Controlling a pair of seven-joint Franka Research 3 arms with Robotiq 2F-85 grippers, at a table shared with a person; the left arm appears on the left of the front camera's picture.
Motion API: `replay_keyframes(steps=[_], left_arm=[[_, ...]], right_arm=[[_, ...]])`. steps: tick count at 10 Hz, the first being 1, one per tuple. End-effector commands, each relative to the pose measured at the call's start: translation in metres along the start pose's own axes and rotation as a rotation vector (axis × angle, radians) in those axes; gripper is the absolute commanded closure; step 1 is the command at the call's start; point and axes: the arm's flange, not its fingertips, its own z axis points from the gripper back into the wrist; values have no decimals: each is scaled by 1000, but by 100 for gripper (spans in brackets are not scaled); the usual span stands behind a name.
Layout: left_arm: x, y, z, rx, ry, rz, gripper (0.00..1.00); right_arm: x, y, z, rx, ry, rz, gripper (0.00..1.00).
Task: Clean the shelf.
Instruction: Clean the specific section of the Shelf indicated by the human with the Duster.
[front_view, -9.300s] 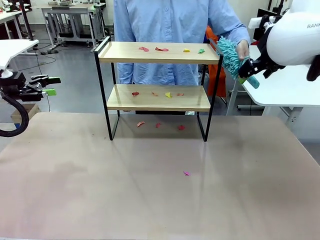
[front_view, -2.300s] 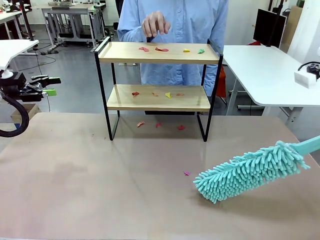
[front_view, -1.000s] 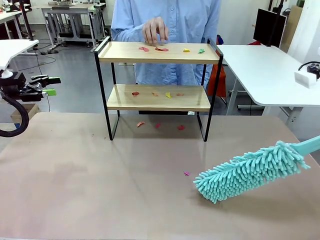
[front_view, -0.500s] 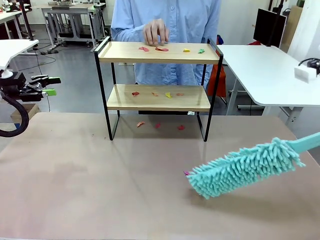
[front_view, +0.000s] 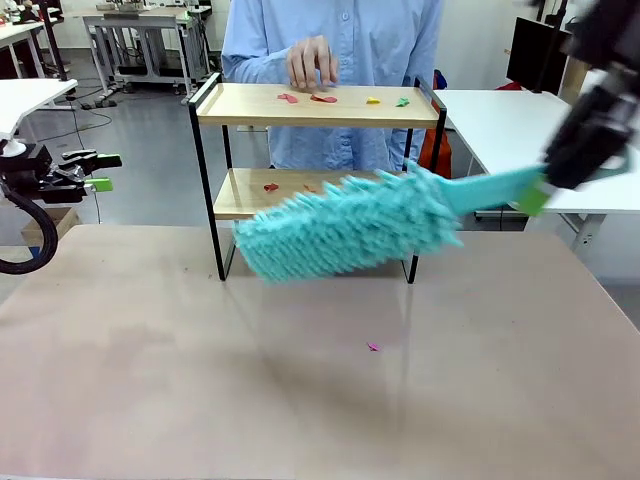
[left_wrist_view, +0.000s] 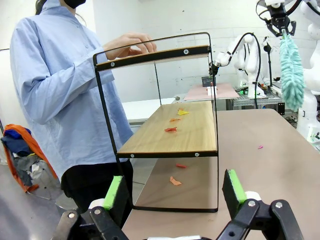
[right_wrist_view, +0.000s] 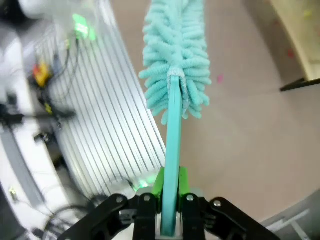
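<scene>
- Beige counter (front_view: 200, 370) carries the shelf (front_view: 250, 105) at 12 o'clock, with coloured scraps (front_view: 323, 98) on both boards.
- My right gripper (right_wrist_view: 170, 190), at 2 o'clock, is clamped on the teal duster (front_view: 345, 225); its head is level with the lower board.
- My left gripper (left_wrist_view: 172, 192) hangs at 9 o'clock, fingers apart.
- A person's hand (front_view: 312, 62) is over the top board.
</scene>
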Motion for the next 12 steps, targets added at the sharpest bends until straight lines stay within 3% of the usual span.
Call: replay_keyframes(steps=[1, 3, 4, 6, 7, 9, 12], left_arm=[[2, 0, 0, 1, 1, -7, 0], [2, 0, 0, 1, 1, -7, 0], [2, 0, 0, 1, 1, -7, 0], [2, 0, 0, 1, 1, -7, 0], [2, 0, 0, 1, 1, -7, 0], [2, 0, 0, 1, 1, -7, 0], [2, 0, 0, 1, 1, -7, 0]], right_arm=[[42, 9, -13, -6, -142, -182, 88], [55, 24, -13, 50, -293, -317, 88], [46, 14, -15, 21, -116, -178, 88], [46, 14, -15, 21, -116, -178, 88], [55, 18, -16, 38, -160, -240, 88], [90, 58, -10, -73, -296, -349, 88], [142, 80, -6, -138, -406, -481, 88]])
